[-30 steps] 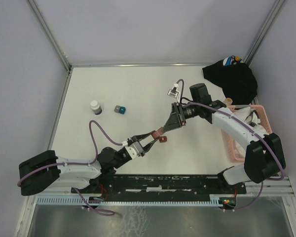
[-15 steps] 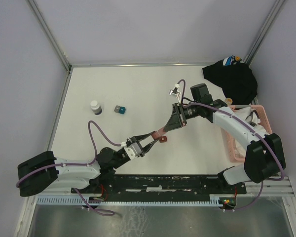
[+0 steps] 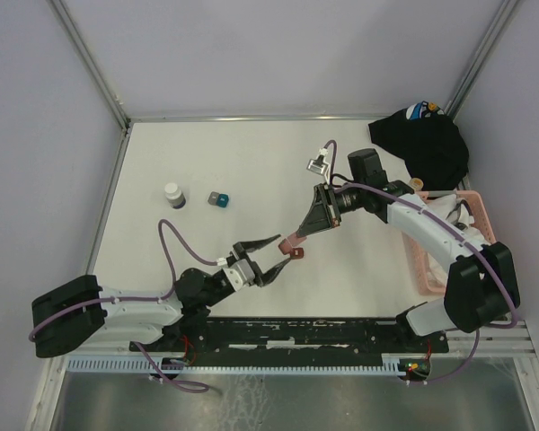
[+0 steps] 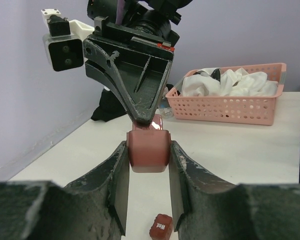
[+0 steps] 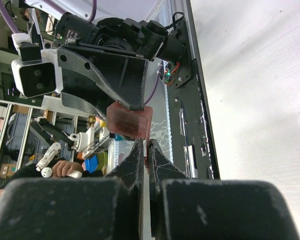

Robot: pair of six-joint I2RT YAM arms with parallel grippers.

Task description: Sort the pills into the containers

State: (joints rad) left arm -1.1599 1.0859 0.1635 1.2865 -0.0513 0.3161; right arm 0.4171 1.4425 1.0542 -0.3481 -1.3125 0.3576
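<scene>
Mid-handover above the bench centre: right claw (image 3: 292, 241) is pinched closed on the rim of the small dark-red square box (image 4: 148, 146), while left claw (image 4: 147, 172) brackets its sides; whether its pads actually touch, I cannot tell. Its lid is still attached; on the white bench (image 3: 251, 171) below lies another small dark-red pill box. Next move likely needs one claw steadying the box while the other frees up for pills.

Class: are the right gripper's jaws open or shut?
Shut. The right gripper has its fingertips pinched together on the rim of the dark-red box.

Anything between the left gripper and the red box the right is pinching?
Nothing visible. The red box sits between the left gripper fingers, with the right gripper shut on its top edge.
</scene>
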